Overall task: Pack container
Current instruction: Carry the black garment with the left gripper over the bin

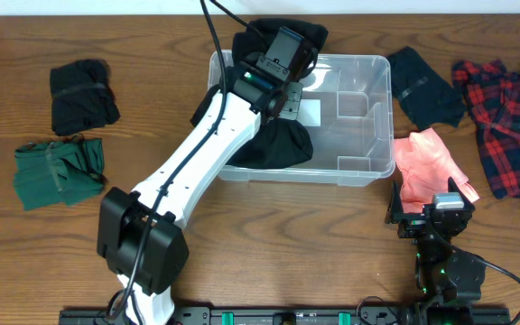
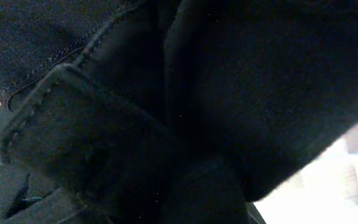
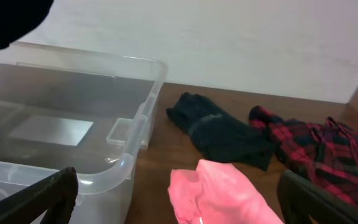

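A brown wood-grain worktop (image 1: 269, 226) fills the scene under even, soft light, and a plain white wall (image 3: 241, 43) rises just behind its far edge.

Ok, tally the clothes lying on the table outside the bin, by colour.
Black: 2, one left, one right
Green: 1
Pink: 1
Red plaid: 1
Total: 5
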`<control>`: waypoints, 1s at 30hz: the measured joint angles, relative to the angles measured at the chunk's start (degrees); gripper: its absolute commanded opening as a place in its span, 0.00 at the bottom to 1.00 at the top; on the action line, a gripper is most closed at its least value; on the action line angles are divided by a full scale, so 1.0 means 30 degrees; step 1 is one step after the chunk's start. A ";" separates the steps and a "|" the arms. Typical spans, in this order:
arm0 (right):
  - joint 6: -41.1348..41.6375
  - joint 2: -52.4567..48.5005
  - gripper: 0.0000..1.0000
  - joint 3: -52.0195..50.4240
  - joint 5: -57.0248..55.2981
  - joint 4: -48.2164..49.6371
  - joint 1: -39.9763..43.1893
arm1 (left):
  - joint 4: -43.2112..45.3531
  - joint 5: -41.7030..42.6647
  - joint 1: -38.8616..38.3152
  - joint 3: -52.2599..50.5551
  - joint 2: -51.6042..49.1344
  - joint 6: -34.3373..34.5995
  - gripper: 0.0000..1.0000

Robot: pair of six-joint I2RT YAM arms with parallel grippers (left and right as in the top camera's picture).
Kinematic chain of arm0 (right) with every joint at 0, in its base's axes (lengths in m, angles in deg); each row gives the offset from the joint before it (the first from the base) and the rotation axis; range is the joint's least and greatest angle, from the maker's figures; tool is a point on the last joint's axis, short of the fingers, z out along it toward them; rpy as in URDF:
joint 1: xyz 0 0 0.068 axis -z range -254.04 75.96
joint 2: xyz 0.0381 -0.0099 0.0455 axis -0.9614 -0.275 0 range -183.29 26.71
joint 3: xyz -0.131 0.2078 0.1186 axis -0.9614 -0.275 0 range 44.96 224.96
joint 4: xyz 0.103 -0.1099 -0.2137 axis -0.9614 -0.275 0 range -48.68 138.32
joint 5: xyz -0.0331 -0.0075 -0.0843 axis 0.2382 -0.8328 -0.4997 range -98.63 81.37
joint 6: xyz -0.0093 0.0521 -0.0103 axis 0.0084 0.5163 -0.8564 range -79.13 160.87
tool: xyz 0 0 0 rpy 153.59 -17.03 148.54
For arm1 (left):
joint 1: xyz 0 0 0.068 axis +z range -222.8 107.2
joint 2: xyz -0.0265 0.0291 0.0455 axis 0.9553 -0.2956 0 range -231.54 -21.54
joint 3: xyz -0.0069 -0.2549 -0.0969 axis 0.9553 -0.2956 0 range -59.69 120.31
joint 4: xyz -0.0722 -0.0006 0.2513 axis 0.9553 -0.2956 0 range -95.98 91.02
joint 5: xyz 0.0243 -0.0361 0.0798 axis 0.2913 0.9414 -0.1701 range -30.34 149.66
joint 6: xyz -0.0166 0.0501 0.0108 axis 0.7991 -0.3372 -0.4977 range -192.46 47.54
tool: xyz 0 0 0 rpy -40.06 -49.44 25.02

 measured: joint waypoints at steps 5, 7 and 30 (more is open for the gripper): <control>-0.0007 0.0000 0.99 0.0000 0.0000 0.0000 0.0000 | 0.0015 -0.0007 0.0000 0.0007 -0.0452 0.0437 0.06; 0.0000 0.0000 0.99 0.0000 0.0000 -0.0007 0.0000 | 0.0029 -0.0036 0.0000 0.0051 -0.0794 0.0597 0.06; 0.0000 0.0000 0.99 0.0000 0.0000 -0.0007 0.0000 | 0.0051 -0.1093 -0.0641 0.0131 -0.2280 0.4000 0.06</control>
